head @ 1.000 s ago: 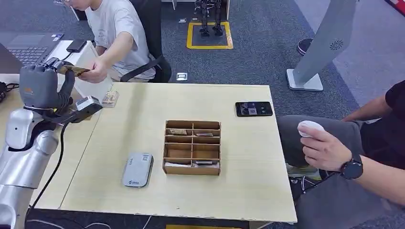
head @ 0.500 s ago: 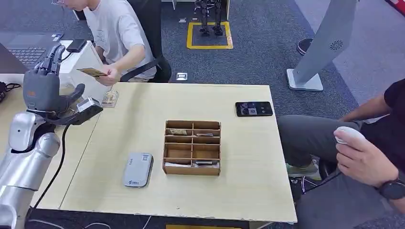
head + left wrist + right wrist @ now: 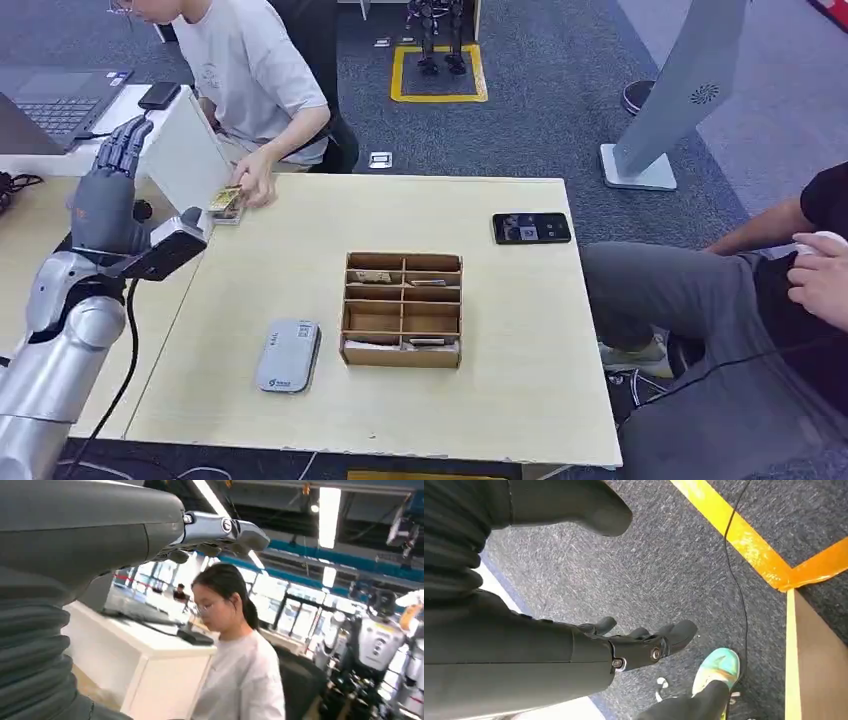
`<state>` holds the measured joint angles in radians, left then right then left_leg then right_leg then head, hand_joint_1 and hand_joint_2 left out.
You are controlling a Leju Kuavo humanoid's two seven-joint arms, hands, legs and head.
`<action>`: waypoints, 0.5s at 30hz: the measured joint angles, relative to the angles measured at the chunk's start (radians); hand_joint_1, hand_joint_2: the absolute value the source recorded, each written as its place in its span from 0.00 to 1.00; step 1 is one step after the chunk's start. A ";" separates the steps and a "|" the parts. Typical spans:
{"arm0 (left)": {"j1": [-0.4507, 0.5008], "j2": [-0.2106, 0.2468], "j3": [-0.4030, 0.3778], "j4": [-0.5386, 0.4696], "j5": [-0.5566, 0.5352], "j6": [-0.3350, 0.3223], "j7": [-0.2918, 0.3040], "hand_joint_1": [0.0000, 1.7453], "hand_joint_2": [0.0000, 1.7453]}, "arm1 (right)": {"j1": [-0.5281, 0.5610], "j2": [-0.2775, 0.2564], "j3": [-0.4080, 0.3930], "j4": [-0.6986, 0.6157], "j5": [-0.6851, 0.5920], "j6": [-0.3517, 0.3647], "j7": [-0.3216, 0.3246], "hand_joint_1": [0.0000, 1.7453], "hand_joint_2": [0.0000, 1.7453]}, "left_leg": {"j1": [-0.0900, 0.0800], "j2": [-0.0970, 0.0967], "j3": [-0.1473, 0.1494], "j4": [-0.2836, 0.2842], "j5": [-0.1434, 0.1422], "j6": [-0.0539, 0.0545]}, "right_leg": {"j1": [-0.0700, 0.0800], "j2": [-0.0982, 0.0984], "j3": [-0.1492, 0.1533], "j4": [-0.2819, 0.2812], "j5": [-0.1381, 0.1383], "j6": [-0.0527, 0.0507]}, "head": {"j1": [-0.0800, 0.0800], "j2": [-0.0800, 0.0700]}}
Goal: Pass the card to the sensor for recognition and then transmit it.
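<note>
Left robot hand (image 3: 105,200) hangs empty, card (image 3: 225,199) near on table (image 3: 500,400).

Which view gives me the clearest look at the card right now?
Head view: the card lies at the table's far left edge, under the person's hand. The left wrist view catches that person's upper body; the right wrist view faces carpet.

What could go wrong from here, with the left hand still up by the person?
1. The left hand is raised, open and empty, close to the person's hand setting the card on the stack at the table's far left corner; a fast retract could clip that arm.
2. The cable hanging along the left arm could snag on the table edge.
</note>
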<state>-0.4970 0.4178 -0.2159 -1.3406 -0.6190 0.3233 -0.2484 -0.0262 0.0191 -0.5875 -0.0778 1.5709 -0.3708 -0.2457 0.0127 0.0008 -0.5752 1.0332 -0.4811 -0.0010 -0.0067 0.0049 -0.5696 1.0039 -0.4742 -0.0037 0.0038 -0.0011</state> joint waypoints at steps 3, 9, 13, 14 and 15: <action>0.058 0.010 0.000 -0.106 0.081 -0.167 -0.052 0.00 1.00 | -0.002 -0.002 -0.006 0.011 0.000 -0.028 0.003 0.00 1.00 | 0.000 0.000 0.000 0.000 0.000 0.000 | 0.000 0.000 0.000 0.000 0.000 0.000 | 0.000 0.000; 0.136 0.041 -0.174 -0.340 -0.115 -0.306 -0.088 0.00 1.00 | -0.015 -0.007 -0.007 0.025 0.000 -0.025 0.013 0.00 1.00 | -0.001 0.000 -0.001 0.000 -0.001 0.001 | -0.001 0.000 0.000 -0.001 0.000 0.001 | 0.000 0.000; 0.153 0.042 -0.286 -0.417 -0.088 -0.315 -0.059 0.00 1.00 | -0.020 -0.007 -0.007 0.023 0.000 -0.011 0.019 0.00 1.00 | -0.001 0.000 -0.001 0.000 -0.001 0.001 | -0.001 -0.001 0.000 -0.001 0.000 0.001 | 0.000 0.000; 0.155 0.042 -0.306 -0.431 -0.102 -0.313 -0.046 0.00 1.00 | -0.019 -0.007 -0.007 0.021 0.000 -0.003 0.023 0.00 1.00 | -0.001 0.000 -0.001 0.000 -0.001 0.001 | -0.001 -0.001 0.000 -0.001 0.000 0.001 | 0.000 0.000; 0.157 0.042 -0.326 -0.441 -0.122 -0.307 -0.035 0.00 1.00 | -0.019 -0.007 -0.007 0.021 0.000 0.000 0.023 0.00 1.00 | -0.001 0.000 0.000 0.000 -0.001 0.001 | -0.001 -0.001 0.000 0.000 0.000 0.001 | 0.000 0.000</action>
<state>-0.3399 0.4601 -0.5422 -1.7819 -0.7413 0.0160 -0.2838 -0.0454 0.0122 -0.5947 -0.0572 1.5709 -0.3704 -0.2224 0.0116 0.0005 -0.5757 1.0335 -0.4819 0.0003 -0.0078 0.0042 -0.5697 1.0034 -0.4743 -0.0029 0.0042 -0.0011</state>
